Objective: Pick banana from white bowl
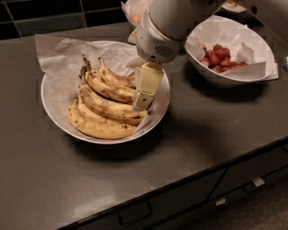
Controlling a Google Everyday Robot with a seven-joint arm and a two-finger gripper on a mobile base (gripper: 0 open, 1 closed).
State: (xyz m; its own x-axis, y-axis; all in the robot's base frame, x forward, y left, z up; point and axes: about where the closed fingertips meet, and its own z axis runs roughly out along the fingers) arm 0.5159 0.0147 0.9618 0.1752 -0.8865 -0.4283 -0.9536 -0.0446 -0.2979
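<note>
The white bowl (56,117) is wide, shallow and lined with crumpled white paper. It sits on the dark counter at the left. Several spotted yellow bananas (105,108) lie in it, stems toward the back. My gripper (143,101) hangs from the white arm and reaches down over the bowl's right side, its cream finger just above the right ends of the bananas. It holds nothing that I can see.
A smaller white bowl with red berries (220,60) stands at the right back. Another bowl with orange fruits (135,13) is at the back, mostly behind the arm. The counter's front edge (180,179) runs above drawers.
</note>
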